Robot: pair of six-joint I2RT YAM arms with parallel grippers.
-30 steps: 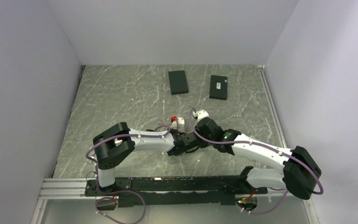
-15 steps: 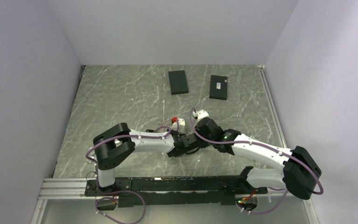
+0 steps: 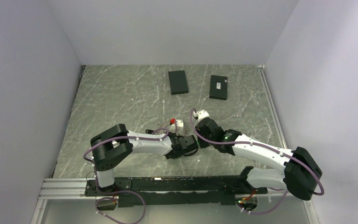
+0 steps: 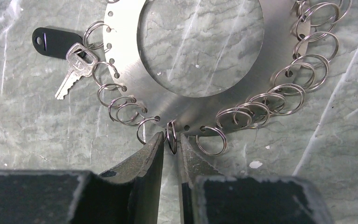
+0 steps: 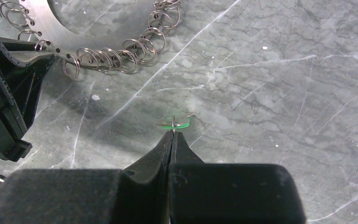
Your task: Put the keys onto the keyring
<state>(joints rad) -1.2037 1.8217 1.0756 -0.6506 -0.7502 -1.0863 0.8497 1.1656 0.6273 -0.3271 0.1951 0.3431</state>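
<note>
The keyring is a flat grey metal ring with an open centre, lying on the table, with several small split rings hung round its edge. My left gripper is slightly open around one small split ring at the near edge. One silver key with a black tag hangs on the ring's left side. My right gripper is shut on the ring of a green-tagged key, held above the table right of the keyring. In the top view both grippers meet mid-table and hide the keyring.
Two flat black boxes lie at the back of the marbled table. The left gripper's black body fills the left edge of the right wrist view. Walls stand on three sides.
The left arm has shifted slightly left and towards the near edge. The right arm has barely moved.
</note>
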